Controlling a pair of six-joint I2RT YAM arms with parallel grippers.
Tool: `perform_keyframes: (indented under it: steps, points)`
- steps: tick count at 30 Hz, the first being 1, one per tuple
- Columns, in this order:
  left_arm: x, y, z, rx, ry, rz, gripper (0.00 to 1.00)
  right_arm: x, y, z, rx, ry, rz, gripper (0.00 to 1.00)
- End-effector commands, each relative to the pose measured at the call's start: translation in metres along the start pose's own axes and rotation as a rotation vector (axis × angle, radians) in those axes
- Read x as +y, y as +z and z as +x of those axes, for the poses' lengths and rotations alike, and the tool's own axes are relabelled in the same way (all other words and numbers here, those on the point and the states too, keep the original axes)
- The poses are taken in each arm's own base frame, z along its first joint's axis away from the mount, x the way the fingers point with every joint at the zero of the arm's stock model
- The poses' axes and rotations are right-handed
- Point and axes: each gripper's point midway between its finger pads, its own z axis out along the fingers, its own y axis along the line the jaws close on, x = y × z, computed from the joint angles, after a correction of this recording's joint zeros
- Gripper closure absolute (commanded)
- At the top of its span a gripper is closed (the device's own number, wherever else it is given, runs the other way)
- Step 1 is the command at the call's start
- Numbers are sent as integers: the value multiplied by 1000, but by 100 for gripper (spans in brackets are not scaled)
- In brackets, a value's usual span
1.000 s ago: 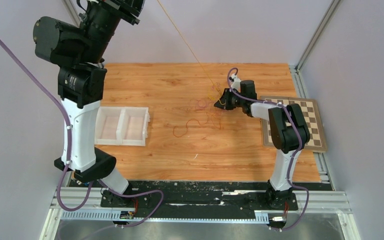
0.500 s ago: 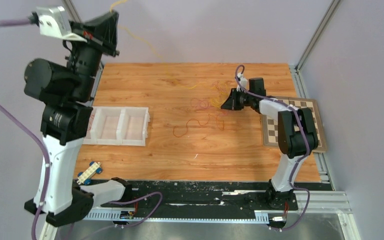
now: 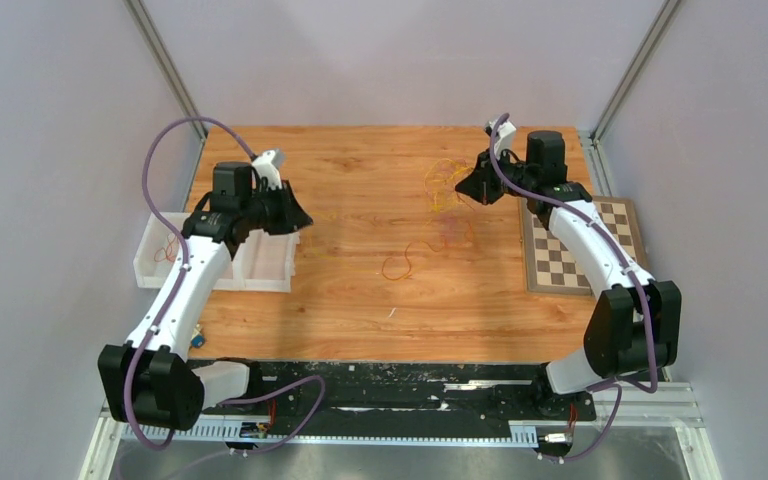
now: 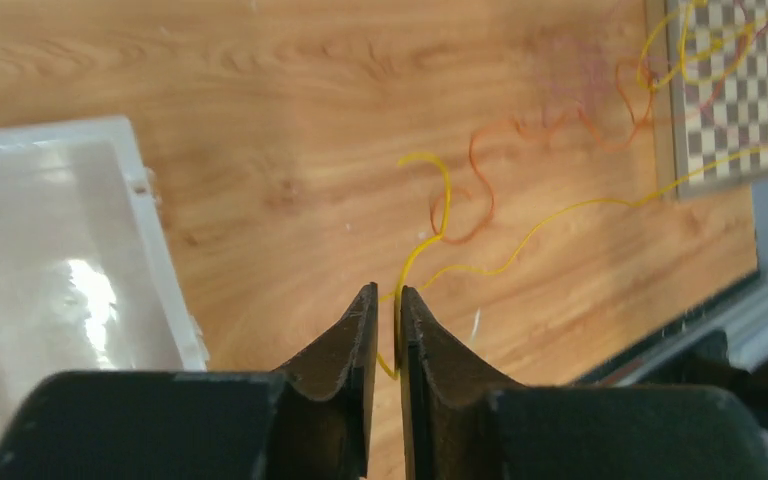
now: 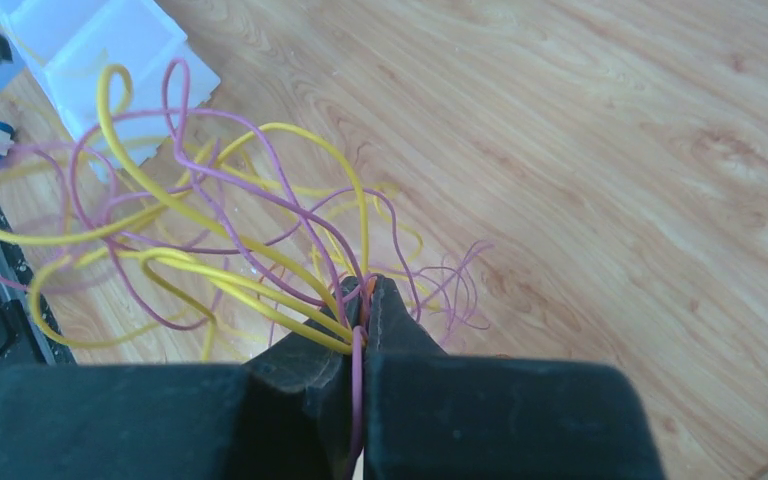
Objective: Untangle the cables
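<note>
The cables are thin curly strings on the wooden table. My right gripper [image 3: 461,187] hovers over the far middle, shut on a bundle of them [image 3: 444,186]. In the right wrist view a pink cable [image 5: 357,370] and yellow cables [image 5: 260,290] run between its jaws [image 5: 365,283], and an orange strand shows at the tips. Pink loops [image 3: 455,231] and an orange cable [image 3: 400,263] lie below it. My left gripper [image 3: 298,218] hovers beside the white bin. Its jaws [image 4: 388,290] stand almost together with a yellow cable [image 4: 446,205] in the narrow slit, next to the orange cable [image 4: 488,205].
A white three-compartment bin [image 3: 260,264] stands at the left with a red string [image 3: 167,250] in its left half. A chessboard [image 3: 580,250] lies at the right edge. A small blue and white block [image 3: 197,340] lies near the left arm's base.
The left arm has swung down from high above the table to beside the bin, bringing the yellow cable down with it. The right gripper has moved right and farther back with the bundle.
</note>
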Motion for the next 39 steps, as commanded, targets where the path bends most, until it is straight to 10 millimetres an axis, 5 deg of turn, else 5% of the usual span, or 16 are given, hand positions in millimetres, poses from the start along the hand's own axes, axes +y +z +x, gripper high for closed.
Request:
perform_keyframes:
  steps: [1,2,4,10,16,24,39]
  points:
    - [-26,-11,20,67,151,196,66,12,-7,-12,0,-55,-21,100]
    - [-35,-11,26,101,166,265,50,14,-8,-14,-3,-59,-23,100]
    - [-59,-19,25,101,246,427,33,21,-8,-17,-7,-61,-33,100]
    - [-128,-42,21,-101,479,732,13,35,-8,-30,-26,-21,-31,100]
    - [-177,-24,45,-132,641,874,12,47,-9,-40,-41,40,-38,100]
    - [-214,18,46,-196,681,905,11,55,-8,-40,-37,89,-61,100]
    - [-229,105,48,-160,723,837,24,60,-4,-37,-24,125,-97,100]
